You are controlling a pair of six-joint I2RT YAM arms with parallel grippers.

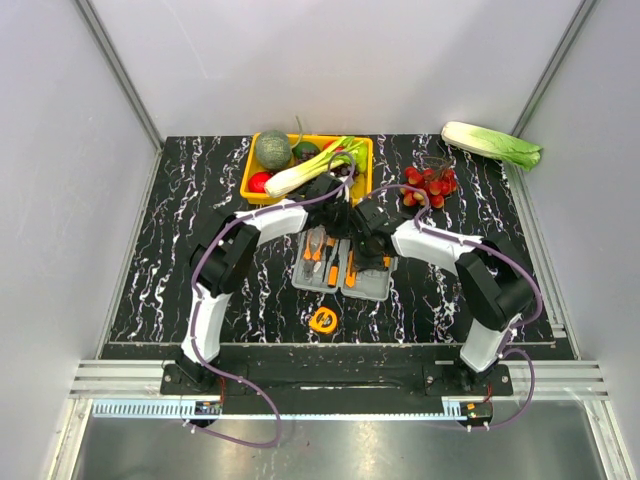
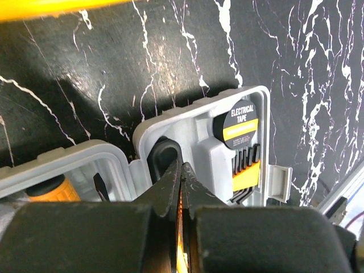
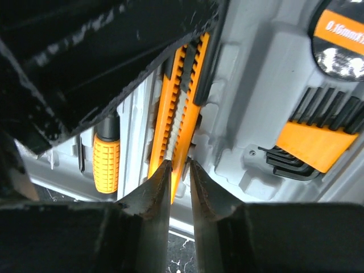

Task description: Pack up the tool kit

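Note:
The grey tool kit case (image 1: 375, 290) lies open at the table's middle, with orange-and-black tools in its moulded slots. The yellow tape measure (image 1: 322, 319) lies on the table just in front of it. My left gripper (image 1: 335, 222) hovers over the case's far end; in the left wrist view it (image 2: 183, 168) is shut on a thin orange tool. In the right wrist view this is an orange utility knife (image 3: 182, 85) resting on edge in a slot of the case (image 3: 256, 85). My right gripper (image 3: 179, 168) is just above the knife's near end, jaws a narrow gap apart.
A yellow tray (image 1: 250, 175) of vegetables stands right behind the case. Red berries (image 1: 430, 185) lie at the back right, a cabbage (image 1: 492, 145) beyond them. In the case sit electrical tape (image 2: 242, 122), hex keys (image 2: 245, 170) and an orange screwdriver handle (image 3: 106, 162).

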